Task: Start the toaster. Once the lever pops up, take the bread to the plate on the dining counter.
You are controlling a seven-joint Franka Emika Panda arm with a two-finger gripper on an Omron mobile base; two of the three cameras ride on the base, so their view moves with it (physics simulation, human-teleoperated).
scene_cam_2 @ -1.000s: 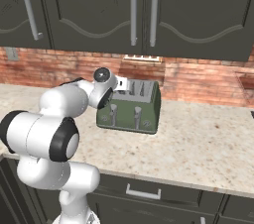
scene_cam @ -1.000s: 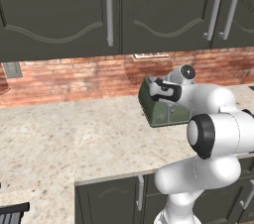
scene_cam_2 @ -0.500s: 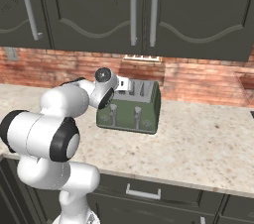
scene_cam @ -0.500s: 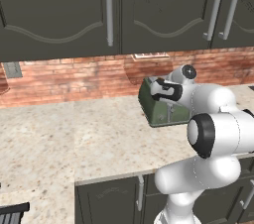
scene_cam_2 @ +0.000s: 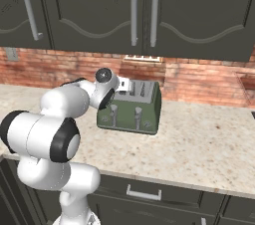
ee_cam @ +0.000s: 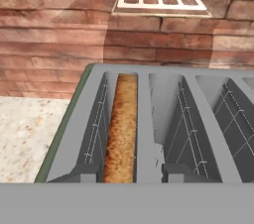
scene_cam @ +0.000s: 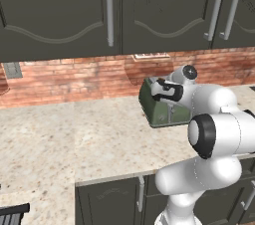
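Speckled beige stone desk (scene_cam: pixel 74 139) runs under the red brick wall (scene_cam: pixel 74 77). Toaster (scene_cam_2: pixel 130 112), boxy olive-green with a silvery slotted top, sits on it close to the wall. End effector (ee_cam: pixel 131 171) hovers just above the toaster; released or clenched, cannot tell. Bread (ee_cam: pixel 122 128), grainy brown slice, sits in the toaster's leftmost slot. Step looks like bread pickup; next, fingertips straddle the slice.
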